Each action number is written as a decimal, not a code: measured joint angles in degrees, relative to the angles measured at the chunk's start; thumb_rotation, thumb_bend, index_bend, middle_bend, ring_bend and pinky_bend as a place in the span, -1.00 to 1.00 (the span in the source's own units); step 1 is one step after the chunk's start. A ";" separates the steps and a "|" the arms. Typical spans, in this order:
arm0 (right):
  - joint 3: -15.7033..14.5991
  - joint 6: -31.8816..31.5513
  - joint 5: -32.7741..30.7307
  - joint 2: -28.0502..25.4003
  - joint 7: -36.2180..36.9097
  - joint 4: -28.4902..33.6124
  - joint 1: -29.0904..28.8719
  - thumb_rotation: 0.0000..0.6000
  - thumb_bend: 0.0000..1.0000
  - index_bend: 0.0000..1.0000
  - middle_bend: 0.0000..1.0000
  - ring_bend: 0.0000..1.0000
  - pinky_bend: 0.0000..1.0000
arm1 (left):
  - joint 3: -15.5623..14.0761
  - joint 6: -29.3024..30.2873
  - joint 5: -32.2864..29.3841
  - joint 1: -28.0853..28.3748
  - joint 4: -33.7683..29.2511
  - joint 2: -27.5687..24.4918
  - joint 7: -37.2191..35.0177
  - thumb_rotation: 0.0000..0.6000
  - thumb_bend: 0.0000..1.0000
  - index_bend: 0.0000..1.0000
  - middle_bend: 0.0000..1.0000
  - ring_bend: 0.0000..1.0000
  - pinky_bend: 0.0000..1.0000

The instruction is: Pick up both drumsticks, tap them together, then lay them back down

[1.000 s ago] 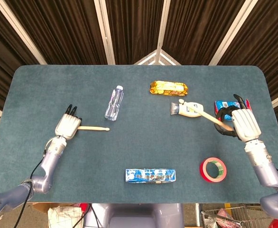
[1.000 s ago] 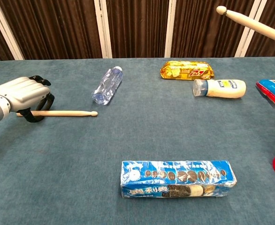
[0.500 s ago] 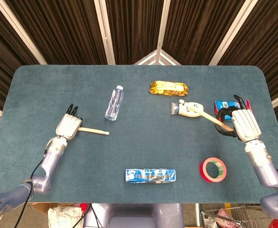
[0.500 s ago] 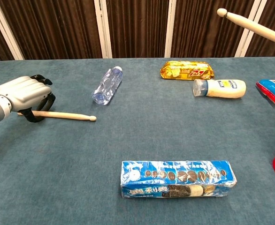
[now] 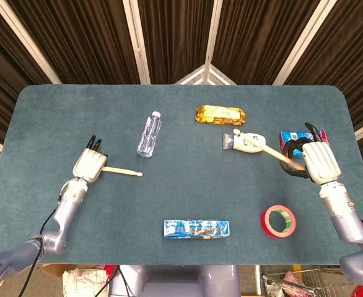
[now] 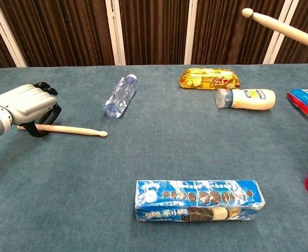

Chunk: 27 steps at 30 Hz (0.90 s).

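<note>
Pointing toward the bench's middle from opposite ends, the two drumsticks are what the coming tap turns on. The left stick (image 5: 122, 171) runs nearly parallel to the front edge, butt inside the left robot hand (image 5: 89, 163) and tip aimed at the right end; in the chest view it sits low, at or just above the cloth, and I cannot tell whether the tip is touching. The left robot hand has its fingers curled round the butt, so the stick is gripped. The right stick (image 5: 269, 150) is held by the right robot hand (image 5: 314, 159) near the right edge, fingers wrapped about its handle; its long axis slants up toward the far left, and in the chest view its tip (image 6: 247, 11) rides high above the bench, well clear of everything.

So both are in hand but well apart, with about a quarter of the bench's width between the tips, and at unlike heights. To meet, I judge the left stick must rise and both arms swing inward.

Under the right stick's line lies a white bottle (image 5: 245, 142); a water bottle (image 5: 149, 134) lies just beyond the left stick's tip, toward the far edge. A biscuit pack (image 5: 196, 228) sits near the front edge, red tape (image 5: 278, 220) toward the front right corner.
</note>
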<state>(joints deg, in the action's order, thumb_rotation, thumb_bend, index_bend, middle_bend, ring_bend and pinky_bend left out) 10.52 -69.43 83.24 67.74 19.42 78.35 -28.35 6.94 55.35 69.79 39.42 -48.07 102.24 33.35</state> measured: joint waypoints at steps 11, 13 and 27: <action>0.65 1.49 -0.58 -0.77 -3.17 2.15 -1.23 1.00 -0.10 0.58 0.30 -0.10 -0.98 | -0.08 2.48 2.30 -0.54 2.29 0.39 -4.89 1.00 -0.19 0.22 0.22 -0.77 -1.00; 0.72 1.74 -0.68 -0.79 -3.73 2.35 -1.43 1.00 -0.10 0.58 0.30 -0.10 -0.98 | -0.09 3.18 2.91 -0.71 2.80 0.43 -6.55 1.00 -0.19 0.23 0.22 -0.77 -1.00; 1.38 3.99 -2.04 -1.24 -7.42 4.52 -2.97 1.00 -0.10 0.58 0.30 -0.10 -0.98 | 4.02 4.37 2.42 -1.05 -3.23 -2.48 -19.63 1.00 -0.19 0.26 0.25 -0.77 -1.00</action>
<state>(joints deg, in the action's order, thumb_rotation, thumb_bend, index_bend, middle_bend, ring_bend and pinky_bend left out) 11.90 -65.44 81.20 66.50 11.99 82.87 -31.32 10.96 59.71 72.21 38.36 -51.30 99.76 13.72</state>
